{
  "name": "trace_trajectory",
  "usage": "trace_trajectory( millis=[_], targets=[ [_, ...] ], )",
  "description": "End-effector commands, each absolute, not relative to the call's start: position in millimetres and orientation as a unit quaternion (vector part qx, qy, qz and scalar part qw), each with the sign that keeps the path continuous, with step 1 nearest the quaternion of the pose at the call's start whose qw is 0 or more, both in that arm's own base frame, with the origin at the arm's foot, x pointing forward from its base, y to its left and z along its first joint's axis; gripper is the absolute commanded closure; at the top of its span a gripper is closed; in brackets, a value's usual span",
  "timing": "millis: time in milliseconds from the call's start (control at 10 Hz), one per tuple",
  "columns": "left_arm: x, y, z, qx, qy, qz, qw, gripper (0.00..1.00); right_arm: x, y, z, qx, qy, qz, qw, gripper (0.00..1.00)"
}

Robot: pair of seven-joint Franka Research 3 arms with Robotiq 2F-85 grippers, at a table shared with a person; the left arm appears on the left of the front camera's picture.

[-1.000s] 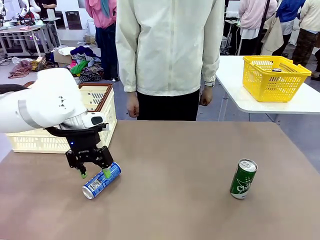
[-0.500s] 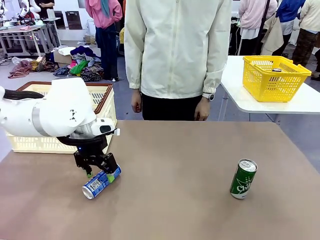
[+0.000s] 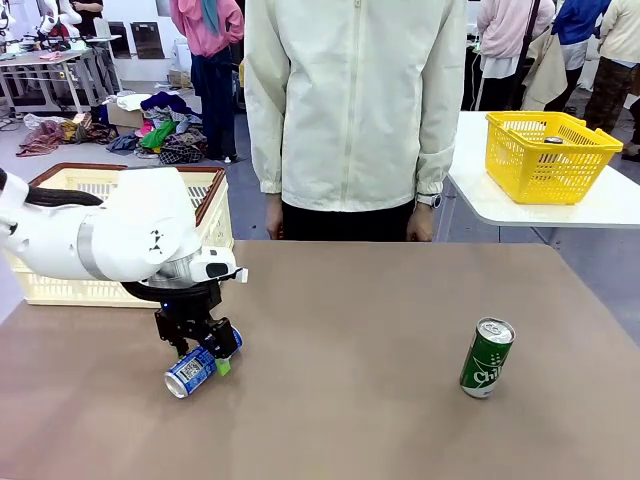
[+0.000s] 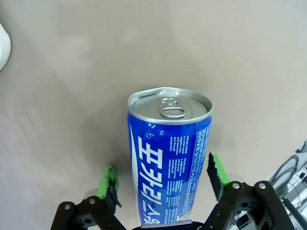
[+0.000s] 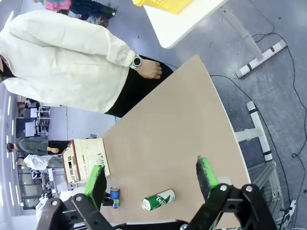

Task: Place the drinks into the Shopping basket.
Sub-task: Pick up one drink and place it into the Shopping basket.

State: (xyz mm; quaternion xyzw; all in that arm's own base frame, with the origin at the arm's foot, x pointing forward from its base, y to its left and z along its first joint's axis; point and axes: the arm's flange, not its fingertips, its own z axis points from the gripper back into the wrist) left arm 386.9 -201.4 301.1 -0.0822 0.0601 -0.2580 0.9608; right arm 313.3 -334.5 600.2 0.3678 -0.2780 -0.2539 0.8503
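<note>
Front view: the left gripper (image 3: 203, 352) straddles the blue can (image 3: 190, 370), which lies on the open tabletop (image 3: 380, 400), silver bottom nearest. The Shopping basket (image 3: 215, 205) sits near, behind it; the green can (image 3: 487, 357) stands well apart. Left wrist view: green pads (image 4: 106, 181) flank the can's long axis, unclamped. Right wrist view: the right gripper (image 5: 151, 178) hangs spread, empty.
</note>
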Motion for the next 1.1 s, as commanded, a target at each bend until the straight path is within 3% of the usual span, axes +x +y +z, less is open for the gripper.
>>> trace_trajectory(
  millis=[0, 400, 600, 1000],
  targets=[
    [391, -201, 305, -0.073, 0.052, -0.284, 0.955, 1.00, 316, -335, 603, 0.373, -0.283, -0.255, 0.846, 0.00],
    [387, -203, 307, -0.064, 0.054, -0.291, 0.953, 1.00, 316, -335, 603, 0.373, -0.283, -0.255, 0.846, 0.00],
    [382, -190, 333, -0.063, 0.030, -0.290, 0.954, 1.00, 316, -335, 603, 0.373, -0.283, -0.255, 0.846, 0.00],
    [375, -105, 505, -0.139, -0.015, -0.271, 0.952, 1.00, 316, -335, 603, 0.373, -0.283, -0.255, 0.846, 0.00]
  ],
)
